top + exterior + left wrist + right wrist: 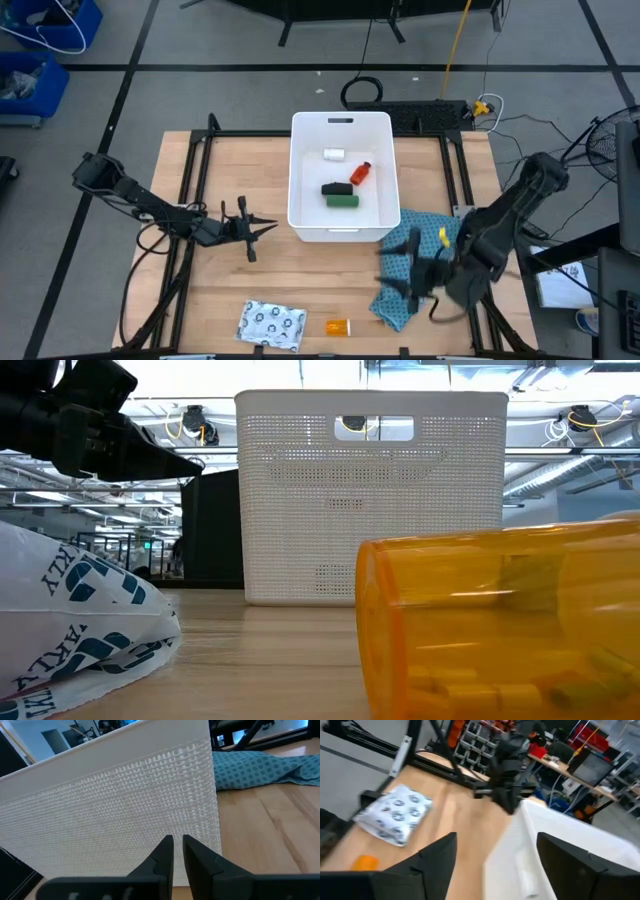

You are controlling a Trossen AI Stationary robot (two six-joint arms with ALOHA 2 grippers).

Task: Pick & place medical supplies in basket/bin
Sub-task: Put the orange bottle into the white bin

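With four supplies already in the white bin (340, 130), the orange vial (338, 327) and silvery packet (271, 323) are left at the table's (230, 170) near edge, where the spread right claw (420, 283) is well above the teal cloth (425, 230); the left claw (262, 229) is pressed together, empty

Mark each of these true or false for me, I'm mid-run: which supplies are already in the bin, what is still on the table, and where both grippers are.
1. The red bottle lies inside the white bin. True.
2. The orange vial is in the bin too. False: it lies on the table, beside the silvery packet.
3. The green block and black block lie side by side in the bin. True.
4. The left gripper grips the packet. False: it is shut on nothing, next to the bin's wall.
5. The right gripper is open above the teal cloth. True.
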